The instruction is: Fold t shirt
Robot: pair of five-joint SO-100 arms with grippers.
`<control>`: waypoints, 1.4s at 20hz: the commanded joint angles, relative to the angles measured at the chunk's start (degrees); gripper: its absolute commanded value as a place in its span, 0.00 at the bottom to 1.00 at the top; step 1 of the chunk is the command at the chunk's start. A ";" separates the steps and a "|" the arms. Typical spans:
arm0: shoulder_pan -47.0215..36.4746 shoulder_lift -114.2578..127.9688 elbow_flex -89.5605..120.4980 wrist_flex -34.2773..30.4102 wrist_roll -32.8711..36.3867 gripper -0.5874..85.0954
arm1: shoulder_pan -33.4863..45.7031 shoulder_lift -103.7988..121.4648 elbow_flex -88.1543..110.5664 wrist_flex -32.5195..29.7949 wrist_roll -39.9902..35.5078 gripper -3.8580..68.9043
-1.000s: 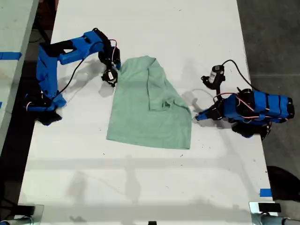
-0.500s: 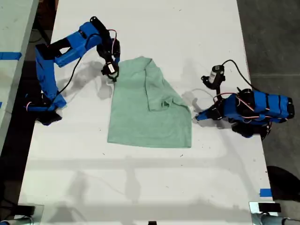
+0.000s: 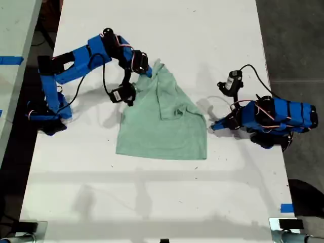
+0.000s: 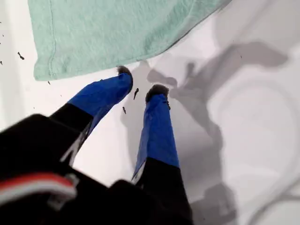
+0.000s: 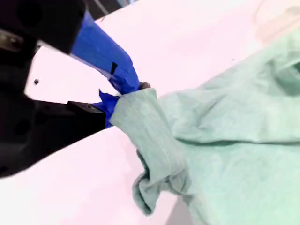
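Closed on a bunched corner at the far end of the t shirt [image 3: 162,119], my second gripper [image 5: 123,93] is seen lifted over the white table [image 3: 152,202] towards the exterior view's left. From that pinch the shirt's long axis runs back towards the near hem, so the fold is judged best carried across that line. At the exterior view's right, my first gripper [image 4: 138,90] is held slightly open and empty just beside the shirt's edge.
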 commanded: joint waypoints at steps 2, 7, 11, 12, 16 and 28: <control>7.21 -12.57 -2.99 -7.03 -4.31 0.16 | -0.62 0.62 2.55 -0.35 -0.97 0.18; 1.76 -7.38 -2.64 -2.37 -2.11 0.25 | -0.62 0.62 2.55 -0.35 -0.97 0.18; -3.08 22.85 -0.44 4.57 -2.29 0.02 | -0.62 0.62 2.55 -0.35 -0.97 0.18; -2.90 30.41 0.79 5.27 -2.46 0.00 | -0.62 0.62 2.55 -0.35 -0.97 0.18; 2.11 57.74 28.74 -0.97 -10.81 0.00 | -0.62 0.62 2.55 -0.35 -0.97 0.18; 10.90 126.04 129.46 -18.81 -36.12 0.00 | -0.44 0.62 2.55 -0.35 -0.97 0.17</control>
